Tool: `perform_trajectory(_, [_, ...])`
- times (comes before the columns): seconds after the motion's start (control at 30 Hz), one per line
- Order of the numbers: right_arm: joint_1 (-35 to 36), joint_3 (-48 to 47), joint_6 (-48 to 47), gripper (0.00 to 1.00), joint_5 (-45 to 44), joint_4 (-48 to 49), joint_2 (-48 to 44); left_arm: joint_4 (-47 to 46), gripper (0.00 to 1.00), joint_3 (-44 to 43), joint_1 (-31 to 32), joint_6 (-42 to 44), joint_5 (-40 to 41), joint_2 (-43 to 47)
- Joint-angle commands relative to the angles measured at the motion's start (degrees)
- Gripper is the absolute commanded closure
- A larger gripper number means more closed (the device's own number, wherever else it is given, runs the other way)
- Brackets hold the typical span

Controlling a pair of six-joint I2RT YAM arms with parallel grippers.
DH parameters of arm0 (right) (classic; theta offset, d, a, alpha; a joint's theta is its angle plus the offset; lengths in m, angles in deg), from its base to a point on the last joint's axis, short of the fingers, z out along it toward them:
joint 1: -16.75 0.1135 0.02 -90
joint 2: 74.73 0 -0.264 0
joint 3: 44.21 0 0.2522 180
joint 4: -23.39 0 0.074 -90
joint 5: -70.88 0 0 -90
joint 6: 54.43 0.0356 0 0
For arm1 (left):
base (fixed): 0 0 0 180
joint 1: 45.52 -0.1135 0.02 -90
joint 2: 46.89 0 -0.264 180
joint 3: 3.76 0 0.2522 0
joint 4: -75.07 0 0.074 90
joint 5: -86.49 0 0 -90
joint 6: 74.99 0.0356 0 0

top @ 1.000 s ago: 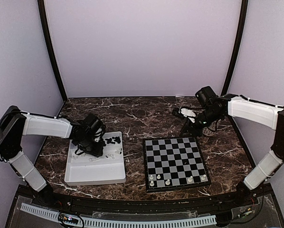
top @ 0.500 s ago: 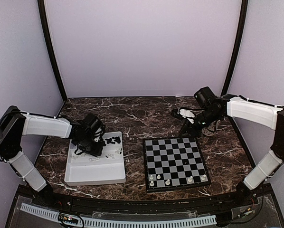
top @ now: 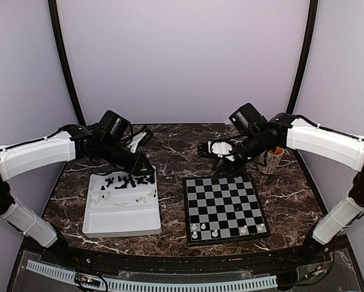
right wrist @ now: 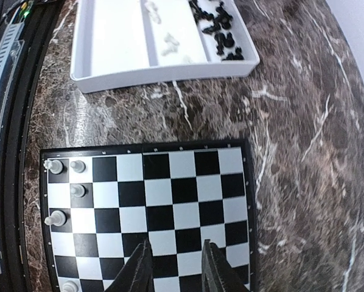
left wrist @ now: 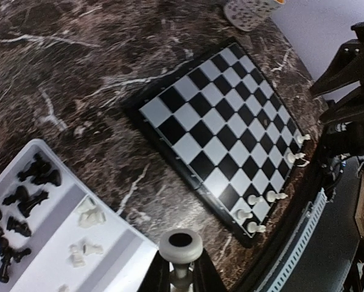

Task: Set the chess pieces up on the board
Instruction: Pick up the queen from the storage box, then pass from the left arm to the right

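Two claws, two different stories. Left claw (left wrist: 181, 271) is pinched tight on a white piece (left wrist: 181, 244): its round base, with a dark underside, pokes up between my fingers, with the stem clamped just below. Right claw (right wrist: 176, 255) stands partly open, with a plain gap between the fingers, nothing in it, touching nothing.

Now the board (top: 226, 207). It lies flat on the table (top: 170, 152), right of centre, near the tray (top: 124, 224) but apart from it. Most squares are bare. A few white men (top: 215, 232) stand upright along its near edge, most in the last row and one or two a row in.

The tray holds the rest. Black men (top: 133, 180) are spread along its far compartment, and loose white men (top: 147, 196) lie tipped over just beside them, in the next compartment.

Left arm reaches in from the left with the forearm angled up. The wrist hangs above the tray's far edge, well clear of it, and the piece hangs in the air. From that wrist I look down across the tray's corner to the board.

Right arm stretches in from the right, forearm nearly level, wrist bent down. The claw hovers above the far side of the board, fingers pointing at the squares. The mug (top: 273, 159) sits just behind that arm.
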Motion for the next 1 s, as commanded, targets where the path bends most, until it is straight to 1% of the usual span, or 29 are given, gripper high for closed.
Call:
perform_trajectory(0.0, [6.29, -6.27, -5.85, 0.68, -7.31, -2.30, -0.95, 4.79, 0.90, -5.82, 5.90, 1.98, -8.91, -4.26])
perform_trajectory(0.1, [10.33, -9.09, -6.56, 0.66, -9.11, -2.64, 0.19, 3.85, 0.91, -8.51, 8.47, 0.86, -12.64, -6.97])
perform_trajectory(0.2, [14.46, -10.01, -6.88, 0.64, -11.23, -2.09, 0.59, 1.04, 0.91, -9.22, 10.55, -0.85, -17.44, -8.89])
perform_trajectory(0.43, [21.78, -8.88, -8.72, 0.62, -15.32, -3.19, 0.78, -8.27, 0.90, -7.44, 11.26, -6.66, -27.32, -9.21])
perform_trajectory(0.63, [23.85, -7.39, -8.24, 0.60, -18.97, -0.98, 0.71, -10.90, 0.90, -7.02, 11.61, -8.58, -30.76, -9.41])
perform_trajectory(0.87, [24.76, -6.96, -8.13, 0.59, -21.28, 1.00, 1.93, -10.54, 0.90, -6.90, 12.18, -8.59, -32.11, -10.27])
perform_trajectory(0.97, [24.88, -6.61, -8.12, 0.58, -23.53, 1.69, 2.25, -10.73, 0.90, -6.55, 12.28, -8.63, -32.50, -10.38])
